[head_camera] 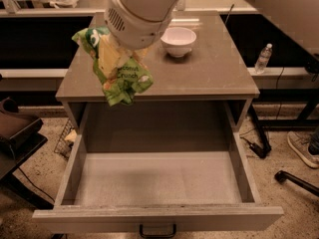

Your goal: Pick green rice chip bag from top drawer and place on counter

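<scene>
My gripper [113,59] is shut on the green rice chip bag [124,81] and holds it in the air over the front left part of the counter [209,68]. The bag hangs crumpled below the white wrist, its lower end over the counter's front edge. The top drawer [159,180] stands pulled out below, with a bare flat bottom and a dark handle [157,230] on its front.
A white bowl [178,40] stands on the counter's back middle. A plastic bottle [263,59] stands on a white ledge at the right. A dark chair part [17,133] is at the left, a shoe [304,148] and black stand legs at the right.
</scene>
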